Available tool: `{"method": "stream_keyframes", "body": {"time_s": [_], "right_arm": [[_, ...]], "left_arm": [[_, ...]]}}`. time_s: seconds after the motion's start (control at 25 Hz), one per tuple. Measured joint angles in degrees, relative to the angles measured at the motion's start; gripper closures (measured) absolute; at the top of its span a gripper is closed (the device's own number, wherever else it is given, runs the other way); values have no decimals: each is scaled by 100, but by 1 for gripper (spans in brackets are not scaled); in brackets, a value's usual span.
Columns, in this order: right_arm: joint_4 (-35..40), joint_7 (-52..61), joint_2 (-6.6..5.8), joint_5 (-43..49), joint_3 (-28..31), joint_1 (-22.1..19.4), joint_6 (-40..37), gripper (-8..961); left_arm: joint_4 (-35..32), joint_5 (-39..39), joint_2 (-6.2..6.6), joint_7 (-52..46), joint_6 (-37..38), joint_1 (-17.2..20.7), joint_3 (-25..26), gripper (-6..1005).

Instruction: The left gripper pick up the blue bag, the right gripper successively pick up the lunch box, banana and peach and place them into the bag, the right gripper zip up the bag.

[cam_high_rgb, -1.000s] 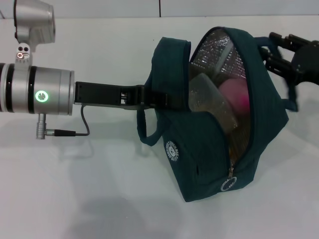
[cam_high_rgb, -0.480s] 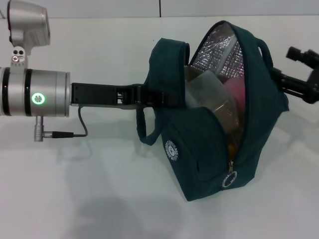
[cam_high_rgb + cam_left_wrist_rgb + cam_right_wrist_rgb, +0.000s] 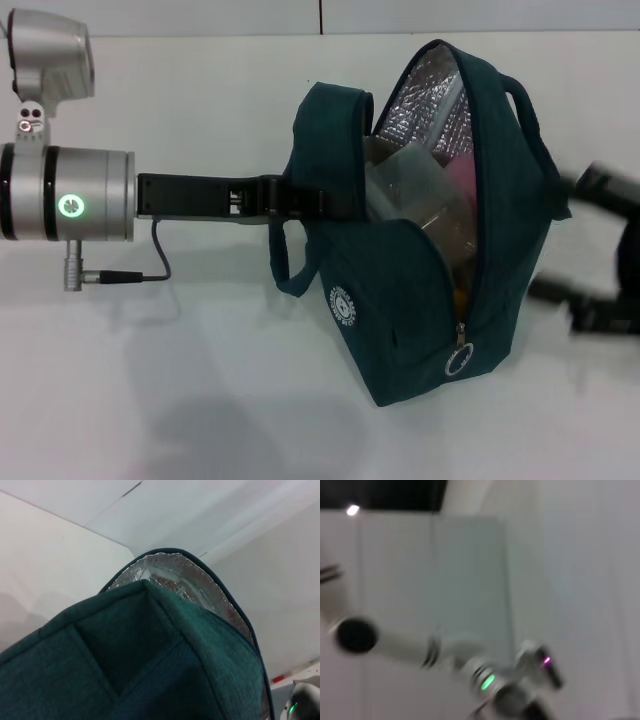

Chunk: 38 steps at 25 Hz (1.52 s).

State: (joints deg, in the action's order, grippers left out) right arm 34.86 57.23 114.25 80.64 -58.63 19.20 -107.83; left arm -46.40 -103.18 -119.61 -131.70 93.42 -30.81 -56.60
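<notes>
The blue bag (image 3: 420, 300) stands on the white table with its zipper open and its silver lining (image 3: 425, 95) showing. Inside it the clear lunch box (image 3: 405, 185) leans, with the pink peach (image 3: 462, 175) behind it. Low in the opening is a sliver of yellow banana (image 3: 460, 296). My left gripper (image 3: 300, 200) is shut on the bag's left side by the handle. The left wrist view shows the bag's fabric (image 3: 165, 670) and the lining (image 3: 165, 575). Right of the bag, away from it, my right gripper (image 3: 580, 300) is a motion blur. The ring zipper pull (image 3: 459, 362) hangs at the bag's bottom front.
The white table (image 3: 200, 400) spreads in front of and to the left of the bag. My left arm (image 3: 70, 195) reaches in from the left edge. In the right wrist view there is only a blurred arm with a green light (image 3: 487, 682).
My right gripper has moved up and away from the bag's right side. The left arm and bag have shifted slightly left.
</notes>
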Motion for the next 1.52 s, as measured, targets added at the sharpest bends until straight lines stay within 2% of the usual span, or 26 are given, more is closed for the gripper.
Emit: {"method": "stream_keyframes", "body": {"time_s": [0.12, 0.44, 0.56, 0.8, 1.32, 1.52], "right_arm": [[-94, -174, 81, 652, -22, 22, 17, 79], [-349, -279, 89, 1214, -344, -19, 520, 80], [-620, -321, 90, 1423, -563, 46, 1016, 80], [-886, -489, 98, 1431, -833, 161, 1459, 80], [-960, -500, 139, 1244, -968, 284, 1580, 88], [-972, -522, 158, 739, -1545, 385, 1682, 95]], "left_arm": [[0, 0, 0, 43, 1, 11, -1, 937], [0, 0, 12, 75, 1, 68, 9, 936], [0, 0, 14, 81, 1, 84, 9, 936], [0, -1, 17, 107, -4, 93, 9, 936], [0, -13, 17, 137, -22, 70, 9, 936], [0, -10, 17, 143, -29, 68, 9, 936]]}}
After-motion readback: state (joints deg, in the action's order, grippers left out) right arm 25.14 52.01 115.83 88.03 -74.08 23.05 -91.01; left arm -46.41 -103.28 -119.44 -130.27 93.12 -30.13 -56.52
